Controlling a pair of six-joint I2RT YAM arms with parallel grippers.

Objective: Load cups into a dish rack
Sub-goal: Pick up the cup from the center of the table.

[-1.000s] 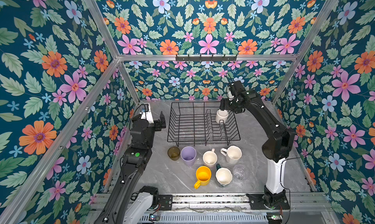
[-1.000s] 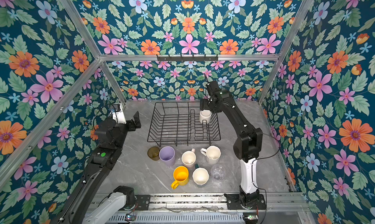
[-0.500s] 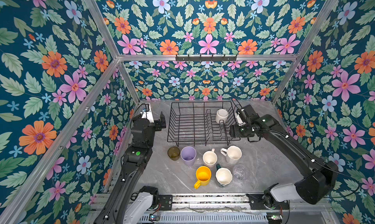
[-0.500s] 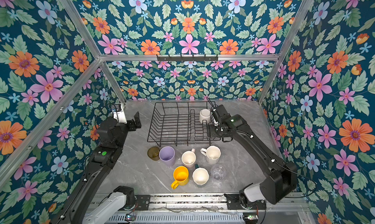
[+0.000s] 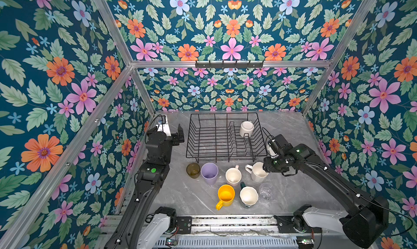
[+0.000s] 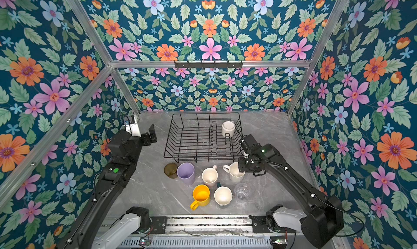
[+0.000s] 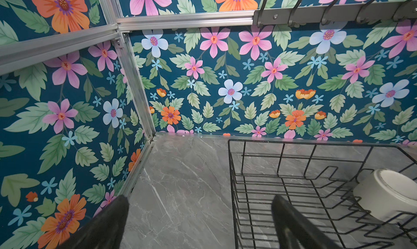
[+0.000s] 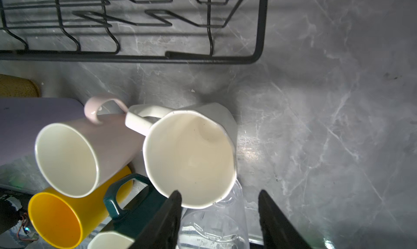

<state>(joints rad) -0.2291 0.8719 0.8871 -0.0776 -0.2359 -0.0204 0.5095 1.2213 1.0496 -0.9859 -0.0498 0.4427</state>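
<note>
This is a robot test booth, a small pretend kitchen in a lab, not a real home. Flowery wallpaper covers the walls, but it sits in bare silver metal bars. Two black robot arms, the left arm and the right arm, are fixed to a metal rail at the front. The grey stone-look bench holds a black wire dish rack and a bunch of cups. A row of hooks hangs on the back wall.
</note>
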